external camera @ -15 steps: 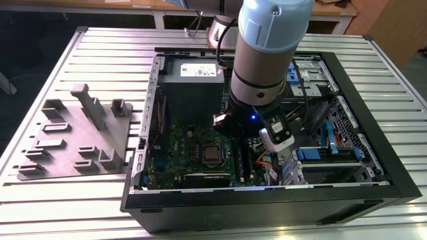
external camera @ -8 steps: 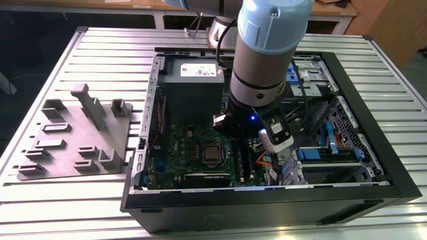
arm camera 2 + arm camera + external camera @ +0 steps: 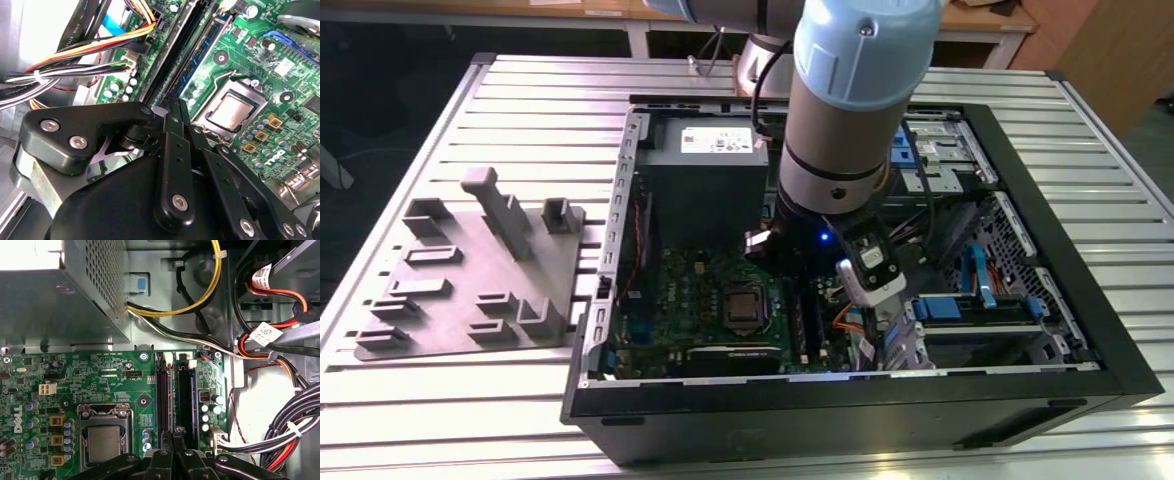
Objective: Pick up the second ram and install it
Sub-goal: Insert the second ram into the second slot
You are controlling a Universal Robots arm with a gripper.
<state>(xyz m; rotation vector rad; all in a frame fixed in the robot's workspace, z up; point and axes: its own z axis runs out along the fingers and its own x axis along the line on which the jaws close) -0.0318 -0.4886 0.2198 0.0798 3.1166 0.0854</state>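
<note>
inside an open computer case (image 3: 607, 300) lying on a slatted table (image 3: 480, 400), the robot arm (image 3: 854, 110) reaches down to the memory slots (image 3: 163, 395) of the green motherboard (image 3: 680, 300), its gripper (image 3: 175, 432) poised at the end of the slots beside the uncovered processor. in both wrist views the black fingers (image 3: 175, 130) stand drawn together with hardly any gap, nipping something thin at the slot line; it appears to be the second ram (image 3: 202, 55), a dark blue stick lying edge-on in one of the slots. whether it is fully seated cannot be told. the risk, by judgement: a stick pressed while slightly askew could jam or stress the slot, and the bundled cables (image 3: 285, 435) lie near the arm's path.
</note>
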